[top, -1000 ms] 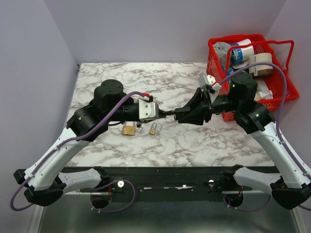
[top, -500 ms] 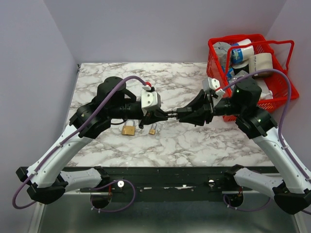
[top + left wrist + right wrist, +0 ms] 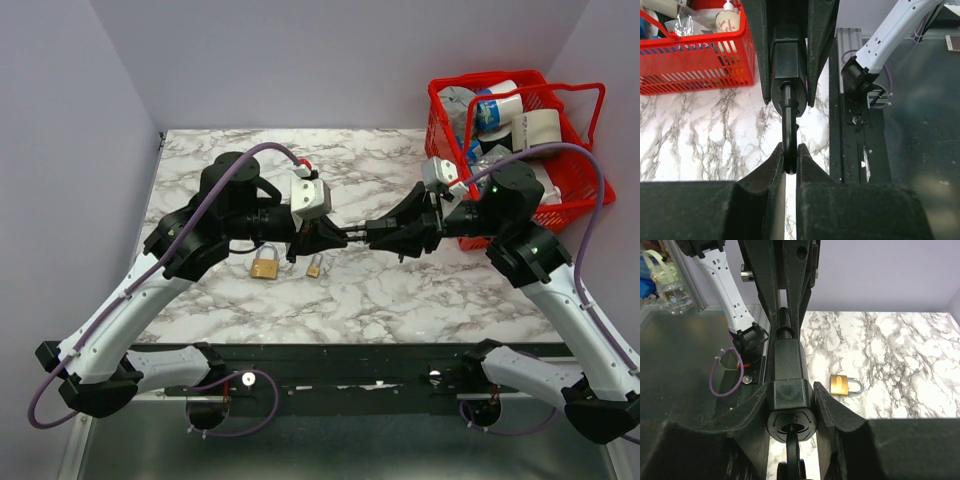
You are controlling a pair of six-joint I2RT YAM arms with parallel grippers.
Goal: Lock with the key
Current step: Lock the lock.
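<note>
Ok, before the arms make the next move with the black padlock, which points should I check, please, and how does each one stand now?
1. Left pincer shut on the black metal shackle: ok.
2. Right pincer clamped around the squat black padlock body: ok.
3. Shackle pushed fully into the body: cannot tell; one leg shows outside it.
4. Black-headed key seated in the round keyhole face: cannot tell; only a dark piece hangs below it.
5. Larger brass padlock and smaller brass padlock lying on the white marble table, apart from both pincers: ok.
</note>
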